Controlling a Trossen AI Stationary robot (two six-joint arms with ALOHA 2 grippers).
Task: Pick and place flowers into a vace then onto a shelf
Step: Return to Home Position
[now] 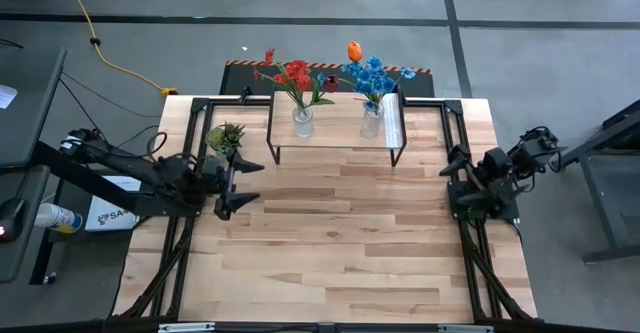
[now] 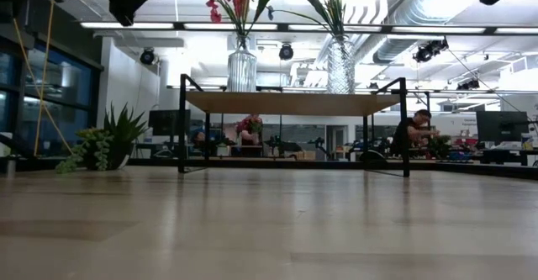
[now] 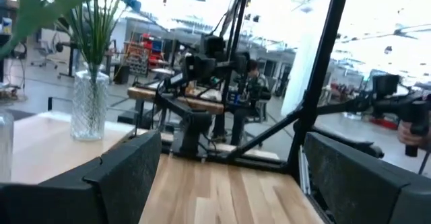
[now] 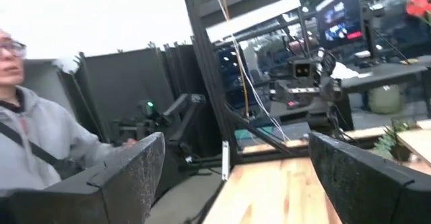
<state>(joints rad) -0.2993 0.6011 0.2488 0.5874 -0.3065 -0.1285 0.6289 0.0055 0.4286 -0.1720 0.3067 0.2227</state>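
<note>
The shelf (image 1: 335, 135) stands on its black legs at the table's far middle. Two clear glass vases rest on its top. The left vase (image 1: 302, 123) holds red flowers (image 1: 295, 76) by their stems. The right vase (image 1: 371, 125) holds blue flowers (image 1: 376, 76) and an orange tulip (image 1: 354, 50). My left gripper (image 1: 250, 182) hovers open at the table's left, clear of the shelf, its fingers (image 3: 128, 177) with nothing between them. My right gripper (image 1: 452, 181) hovers open at the table's right edge, likewise with nothing between its fingers (image 4: 363, 177).
A small green potted plant (image 1: 225, 136) stands just left of the shelf, close to my left gripper. Black frame bars (image 1: 455, 123) run along the table's sides. A person (image 4: 27, 150) shows beyond the table. The table's bare wood (image 1: 340, 243) stretches from the shelf to the near edge.
</note>
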